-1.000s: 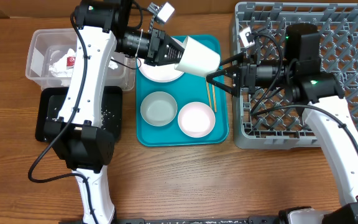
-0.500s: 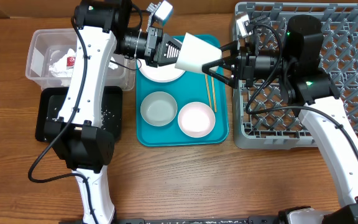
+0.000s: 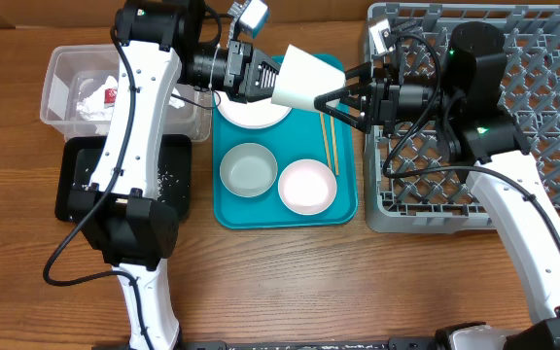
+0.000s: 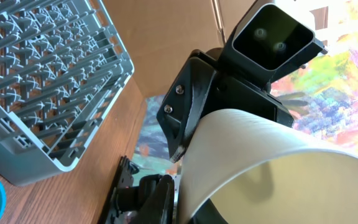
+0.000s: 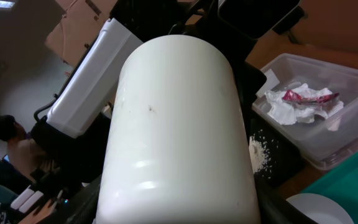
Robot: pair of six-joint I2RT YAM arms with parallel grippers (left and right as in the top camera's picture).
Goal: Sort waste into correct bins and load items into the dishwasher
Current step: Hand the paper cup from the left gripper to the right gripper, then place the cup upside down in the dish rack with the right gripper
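- Left jaws (image 3: 266,80) are clamped on the rim of the small white cup (image 3: 306,80). The cup hangs on its side in the air, mouth toward the left arm.
- Right jaws (image 3: 332,87) stand partly spread, one finger on each side of the cup's closed end. Whether they press on it cannot be told; the right wrist view is almost filled by the cup's white wall.
- The cup hangs over the far end of the teal tray (image 3: 348,156), between the two wrists.
- On that tray, below the cup, lie the white plate (image 3: 251,117), a pair of chopsticks (image 3: 329,146) near the right rim, and two bowls (image 3: 248,170) (image 3: 307,187) side by side.
- To the right of the tray, just beside it, stands the grey dish rack (image 3: 542,126).
- To the left, the clear tub (image 3: 61,83) holds crumpled napkins (image 3: 93,97) and the red wrapper (image 3: 111,94).
- Nearer the camera's bottom edge, the black tray (image 3: 76,185) carries scattered rice grains (image 3: 168,178).
- All of it rests on the wooden table (image 3: 280,282).
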